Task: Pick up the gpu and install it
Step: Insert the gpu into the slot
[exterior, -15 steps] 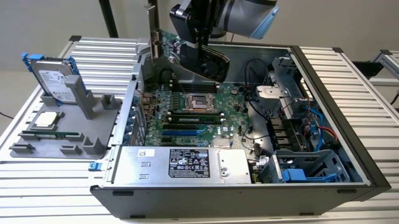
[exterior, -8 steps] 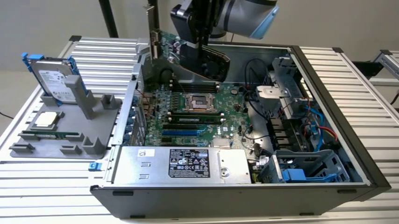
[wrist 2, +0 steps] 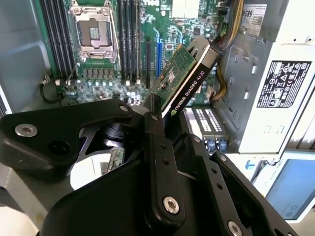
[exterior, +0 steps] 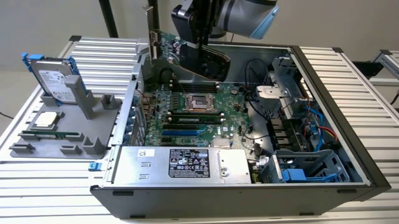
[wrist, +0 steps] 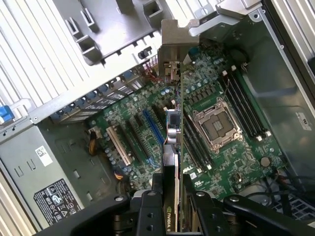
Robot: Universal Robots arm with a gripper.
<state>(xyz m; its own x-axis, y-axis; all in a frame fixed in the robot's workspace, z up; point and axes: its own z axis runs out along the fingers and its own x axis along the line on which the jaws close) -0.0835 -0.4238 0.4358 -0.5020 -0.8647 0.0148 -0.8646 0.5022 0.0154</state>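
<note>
The gpu [exterior: 177,51] hangs tilted in the air over the back of the open computer case [exterior: 349,140], green board showing at the exterior view's left, black cooler on the same face, silver bracket at its upper end. My gripper [exterior: 201,45] is shut on its top edge. In the first wrist view the gpu [wrist: 173,123] is edge-on above the motherboard [wrist: 221,147], near the blue slot [wrist: 152,129], with my gripper [wrist: 172,204] clamped on it. The second wrist view has the gpu [wrist 2: 189,73] reaching out past my gripper [wrist 2: 165,125].
Left of the case, a grey fixture [exterior: 93,144] carries a silver hard drive with blue rails [exterior: 53,77], a processor chip [exterior: 46,119] and a memory stick [exterior: 53,135]. The power supply [exterior: 181,163] fills the case's near side. Cables [exterior: 311,126] and a drive cage [exterior: 305,168] crowd its right.
</note>
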